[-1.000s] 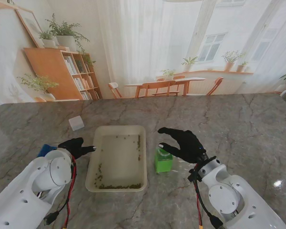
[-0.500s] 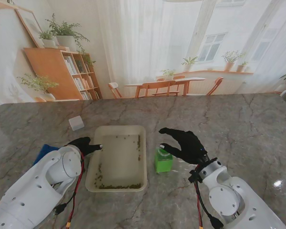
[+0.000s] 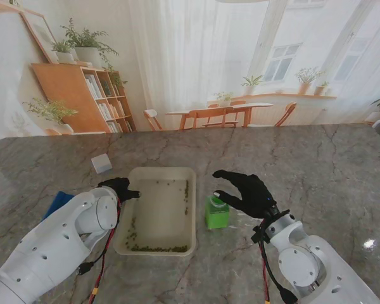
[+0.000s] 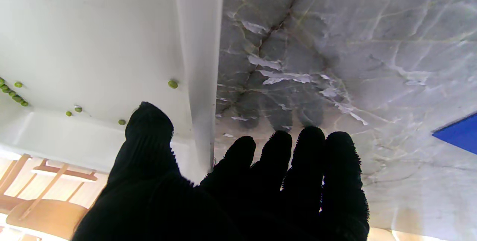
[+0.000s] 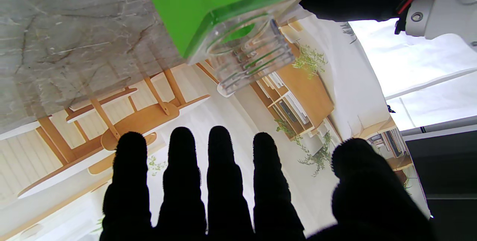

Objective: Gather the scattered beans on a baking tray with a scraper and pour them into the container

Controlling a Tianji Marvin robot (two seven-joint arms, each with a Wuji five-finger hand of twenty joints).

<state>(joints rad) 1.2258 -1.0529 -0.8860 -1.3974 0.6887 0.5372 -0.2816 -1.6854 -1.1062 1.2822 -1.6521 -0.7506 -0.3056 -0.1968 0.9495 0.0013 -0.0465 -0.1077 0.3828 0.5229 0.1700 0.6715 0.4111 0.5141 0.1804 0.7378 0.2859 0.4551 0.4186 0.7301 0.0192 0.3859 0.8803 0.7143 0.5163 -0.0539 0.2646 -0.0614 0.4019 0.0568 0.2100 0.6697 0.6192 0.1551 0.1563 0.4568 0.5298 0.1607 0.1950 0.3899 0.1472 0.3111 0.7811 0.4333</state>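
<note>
Your left hand (image 3: 117, 188) hangs over the baking tray (image 3: 189, 174) at its ten o'clock rim, released and holding nothing; in the left wrist view the thumb sits over the tray floor while the four fingers (image 4: 309, 148) lie outside the wall, above the desk (image 3: 316, 164). Your right hand (image 3: 246, 191) hovers just past the green container (image 3: 216, 213), at about three o'clock from the tray, fingers spread and grasping nothing.

The beans (image 3: 158, 247) lie mostly in a band along the tray's six o'clock wall, with a thinner line up the three o'clock side and a few loose ones near your left thumb.

I judge the main risks as these:

- If the left hand closes on the rim where it straddles now, the tray may tip or skid on the smooth desk and roll the gathered band loose again.
- The container stands just beside the tray's three o'clock wall. A sideways shove of the tray, or a low sweep of your right hand, could knock it over.
- Neither hand holds a scraper. The blue thing (image 3: 58, 201) at nine o'clock, partly behind your left arm, may be it; I cannot tell.
</note>
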